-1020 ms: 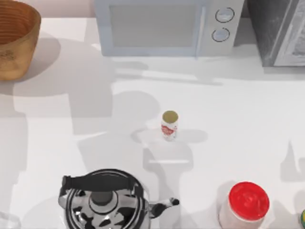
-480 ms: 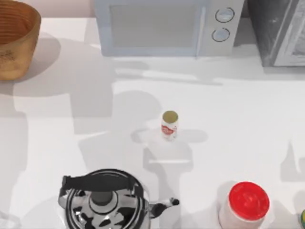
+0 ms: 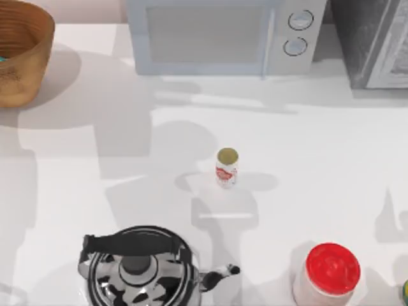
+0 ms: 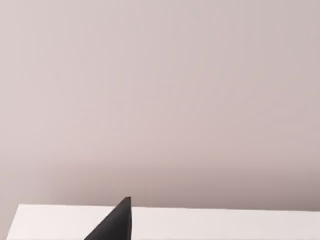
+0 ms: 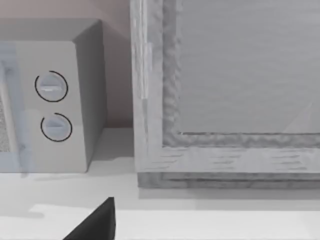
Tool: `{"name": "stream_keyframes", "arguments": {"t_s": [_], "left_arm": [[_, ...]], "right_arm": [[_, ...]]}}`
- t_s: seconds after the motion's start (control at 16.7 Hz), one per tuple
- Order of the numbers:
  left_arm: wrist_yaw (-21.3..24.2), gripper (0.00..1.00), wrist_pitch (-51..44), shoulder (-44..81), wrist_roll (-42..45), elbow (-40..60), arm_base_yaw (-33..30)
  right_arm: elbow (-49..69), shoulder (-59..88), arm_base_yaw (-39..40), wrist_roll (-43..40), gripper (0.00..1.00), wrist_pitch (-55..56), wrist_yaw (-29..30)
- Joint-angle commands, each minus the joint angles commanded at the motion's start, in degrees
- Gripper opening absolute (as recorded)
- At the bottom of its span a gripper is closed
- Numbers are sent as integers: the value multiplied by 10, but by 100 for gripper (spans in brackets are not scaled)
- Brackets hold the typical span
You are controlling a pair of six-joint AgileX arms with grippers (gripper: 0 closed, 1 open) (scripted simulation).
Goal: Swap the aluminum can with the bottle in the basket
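The aluminum can (image 3: 227,167), white with a red mark and a dull gold top, stands upright alone in the middle of the table. The orange-brown wicker basket (image 3: 25,60) sits at the far left corner, cut off by the picture's edge. Inside it, a small teal sliver of the bottle (image 3: 2,58) shows at the very edge. A dark part of my left gripper (image 4: 116,224) pokes into the left wrist view over a white table edge and a plain wall. A dark part of my right gripper (image 5: 95,224) shows in the right wrist view, facing the grey appliance.
A microwave (image 3: 217,35) stands at the back centre, with a grey appliance (image 3: 373,41) to its right. A black-and-white kettle (image 3: 137,268) sits at the front left. A red-lidded jar (image 3: 328,271) stands at the front right.
A teal sliver has come into view inside the basket at the picture's left edge. Arm shadows on the table have shifted slightly. The can has not moved.
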Motion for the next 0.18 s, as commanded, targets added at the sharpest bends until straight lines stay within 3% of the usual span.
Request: {"name": "stream_keyframes", "arguments": {"t_s": [0.18], "left_arm": [[0, 100, 0, 0, 0, 0, 0]], "right_arm": [[0, 0, 0, 0, 100, 0, 0]]}}
